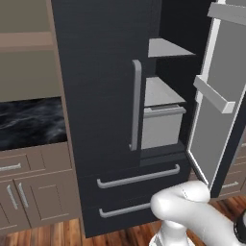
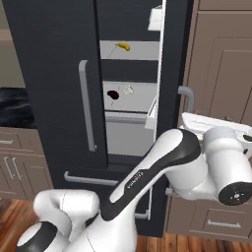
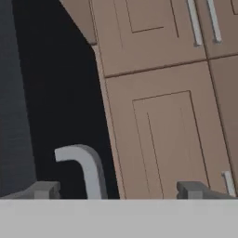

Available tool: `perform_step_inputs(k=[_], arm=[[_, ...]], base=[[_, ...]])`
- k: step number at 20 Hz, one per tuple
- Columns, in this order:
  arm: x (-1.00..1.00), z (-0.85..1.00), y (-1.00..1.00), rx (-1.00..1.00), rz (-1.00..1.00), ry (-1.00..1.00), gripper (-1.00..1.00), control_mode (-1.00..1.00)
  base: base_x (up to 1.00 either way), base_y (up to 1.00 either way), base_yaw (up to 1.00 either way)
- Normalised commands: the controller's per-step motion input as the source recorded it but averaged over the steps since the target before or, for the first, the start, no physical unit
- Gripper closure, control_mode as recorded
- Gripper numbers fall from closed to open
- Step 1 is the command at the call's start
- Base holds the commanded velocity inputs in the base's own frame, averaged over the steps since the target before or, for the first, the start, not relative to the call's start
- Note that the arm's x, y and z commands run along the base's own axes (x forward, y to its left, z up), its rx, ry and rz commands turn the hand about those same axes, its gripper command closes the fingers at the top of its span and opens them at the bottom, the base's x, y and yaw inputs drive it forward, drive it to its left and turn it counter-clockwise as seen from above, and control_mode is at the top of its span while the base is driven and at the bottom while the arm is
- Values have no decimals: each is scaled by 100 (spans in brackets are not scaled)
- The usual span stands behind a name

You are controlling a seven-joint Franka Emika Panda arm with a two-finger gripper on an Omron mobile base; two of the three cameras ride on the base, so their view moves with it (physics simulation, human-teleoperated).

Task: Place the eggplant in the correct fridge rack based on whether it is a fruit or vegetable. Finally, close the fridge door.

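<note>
The eggplant is lying on the lower fridge rack at center of the right base view, beneath the banana, so placement looks done. The gripper, jaws spread and empty, is reaching behind the open fridge door near its handle, probably to push it shut.

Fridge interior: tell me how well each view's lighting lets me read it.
Right base view: rack evenly lit, eggplant a distinct dark blob. Left base view: shelves pale against a black cavity, contents unseen. Hand view: soft, blurry; black fridge door shows no detail.
</note>
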Motion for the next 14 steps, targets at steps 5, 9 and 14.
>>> perform_step_inputs(k=[5,9,14], arm=[[30,-25,-7,49,0,29,-100,-100],[30,-30,-12,54,0,24,-100,-100],[17,-50,-15,54,4,18,-100,-100]], base=[[0,0,0],[0,0,0],[0,0,0]])
